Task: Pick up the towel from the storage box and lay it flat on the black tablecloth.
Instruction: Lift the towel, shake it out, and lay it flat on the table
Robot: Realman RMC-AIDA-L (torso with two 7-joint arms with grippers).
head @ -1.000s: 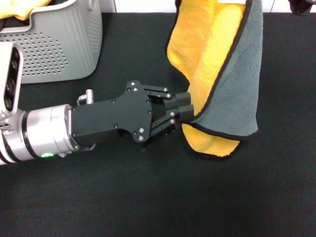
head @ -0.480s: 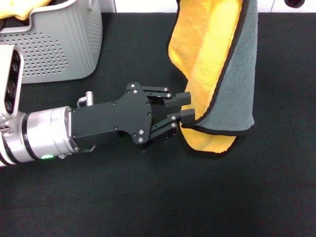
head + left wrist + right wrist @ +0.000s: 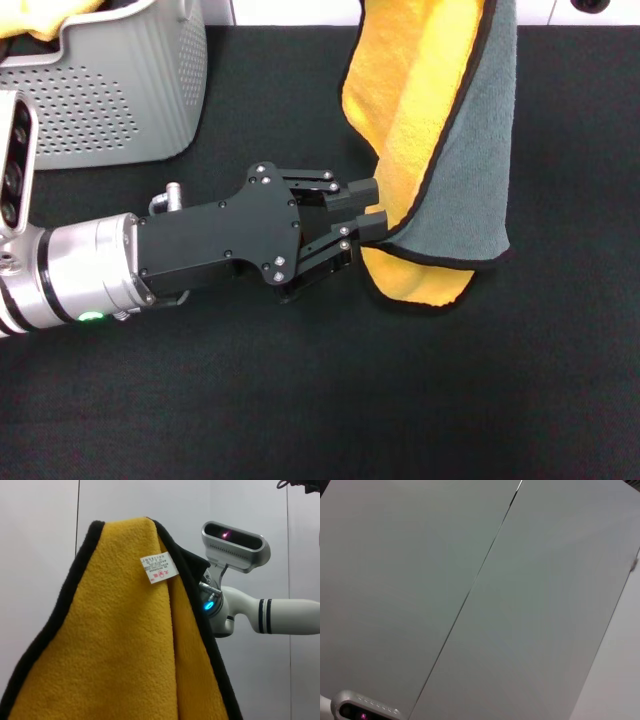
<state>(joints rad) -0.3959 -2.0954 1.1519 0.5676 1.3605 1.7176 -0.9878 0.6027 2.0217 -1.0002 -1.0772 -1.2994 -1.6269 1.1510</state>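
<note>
Item: towel [image 3: 440, 150], grey on one face and yellow-orange on the other with thin black edging, is held hanging above the black tablecloth [image 3: 420, 400], its upper part running out of the head view at the top and its lower fold drooping low over the cloth; whether that fold touches the cloth cannot be told. Item: left gripper [image 3: 368, 207], reaching in level from the robot's left, is placed at the towel's lower hanging edge, its two fingers [image 3: 364, 188] a little apart with the black hem lying at or between their tips; a firm pinch is not shown. In the left wrist view the yellow face [image 3: 115, 645] and a small white label [image 3: 159, 568] are seen close up, with the other arm [image 3: 270, 615] beyond, presumably carrying the upper edge. Item: right gripper, only partly seen behind the towel, its fingers hidden, so they cannot be judged. Item: storage box [image 3: 110, 90], light grey and perforated, stands at the far left of the worktop with another yellow cloth [image 3: 45, 18] in it. Risks noted: the hem may slip past the fingertips if they close on too little cloth; both folded layers may be caught together, so the towel would not open out; a pull made before a secure hold may leave it bunched, not flat.
</note>
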